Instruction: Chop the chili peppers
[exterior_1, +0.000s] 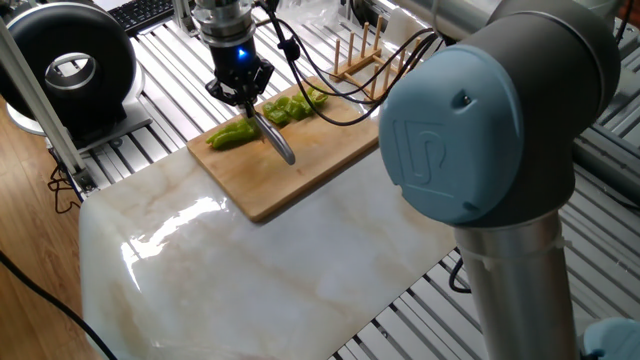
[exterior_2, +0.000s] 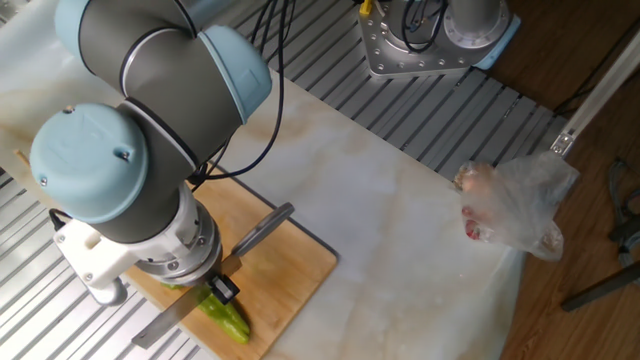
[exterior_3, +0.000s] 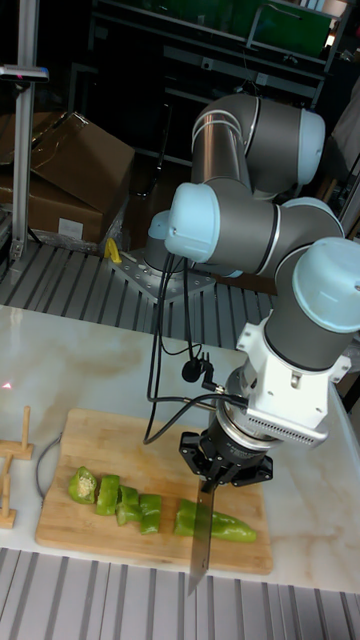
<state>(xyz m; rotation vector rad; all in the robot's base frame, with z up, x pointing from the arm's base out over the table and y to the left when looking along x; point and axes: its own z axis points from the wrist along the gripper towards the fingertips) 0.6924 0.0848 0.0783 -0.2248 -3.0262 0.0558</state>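
The chili peppers lie on a wooden cutting board. Several cut green pieces sit in a row. A longer uncut piece with the tapered tip lies beside them. My gripper hangs right over the pepper, shut on a knife. The knife's blade stands across the long piece near its cut end. Its grey handle sticks out over the board. In the other fixed view the wrist hides the fingers.
The board rests at the edge of a marble slab. A wooden rack stands just beyond the board. A black round device sits at the left. A plastic bag lies at the slab's far edge.
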